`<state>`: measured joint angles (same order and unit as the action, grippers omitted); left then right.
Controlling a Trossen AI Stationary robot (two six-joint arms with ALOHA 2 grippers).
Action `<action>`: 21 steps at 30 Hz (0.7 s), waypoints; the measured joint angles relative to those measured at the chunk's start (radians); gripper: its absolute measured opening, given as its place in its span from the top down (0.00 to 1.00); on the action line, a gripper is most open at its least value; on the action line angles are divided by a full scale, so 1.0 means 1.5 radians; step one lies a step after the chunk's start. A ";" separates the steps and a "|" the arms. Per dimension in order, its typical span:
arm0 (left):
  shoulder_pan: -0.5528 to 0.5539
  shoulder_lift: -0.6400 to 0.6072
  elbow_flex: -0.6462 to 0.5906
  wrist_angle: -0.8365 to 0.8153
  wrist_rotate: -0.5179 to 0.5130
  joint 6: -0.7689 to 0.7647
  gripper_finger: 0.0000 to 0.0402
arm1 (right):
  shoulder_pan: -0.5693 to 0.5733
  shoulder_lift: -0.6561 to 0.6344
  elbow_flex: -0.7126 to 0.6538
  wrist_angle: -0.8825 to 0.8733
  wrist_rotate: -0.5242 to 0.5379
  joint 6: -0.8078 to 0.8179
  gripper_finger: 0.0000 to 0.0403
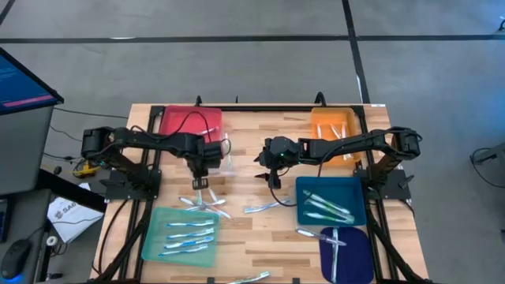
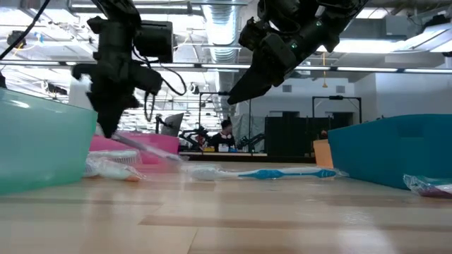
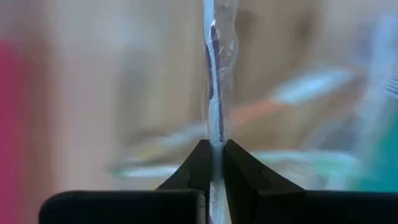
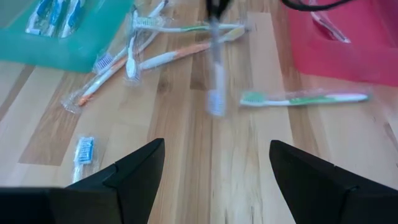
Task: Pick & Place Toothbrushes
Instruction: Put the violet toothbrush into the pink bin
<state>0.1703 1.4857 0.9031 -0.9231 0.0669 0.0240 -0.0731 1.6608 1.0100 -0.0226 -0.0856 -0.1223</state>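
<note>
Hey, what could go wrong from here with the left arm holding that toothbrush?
The left end effector pinches the wrapped toothbrush near one end, so it hangs at a slant in the low view and might swing or slip. The loose toothbrush pile lies right below; a low pass could scatter it. The open right end effector hovers nearby, possibly crowding the path.

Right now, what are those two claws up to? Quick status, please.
Left claw shut on a wrapped toothbrush, lifted above the loose pile. Right claw open, empty, hovering mid-table. Nothing in the way.
</note>
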 joint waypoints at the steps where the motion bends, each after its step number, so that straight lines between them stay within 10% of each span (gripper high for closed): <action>1: -0.002 0.000 0.000 -0.008 0.027 0.000 0.96 | 0.000 0.000 0.000 -0.001 0.000 0.000 0.29; 9: -0.014 -0.045 0.004 -0.054 0.082 0.000 0.96 | 0.000 0.000 0.000 -0.001 0.000 0.000 0.29; 21: 0.173 -0.202 0.044 -0.013 -0.239 -0.034 0.96 | 0.001 0.000 0.000 0.000 0.000 0.001 0.29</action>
<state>0.4297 1.1820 0.9688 -0.9427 -0.2917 -0.0273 -0.0711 1.6608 1.0100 -0.0224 -0.0856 -0.1206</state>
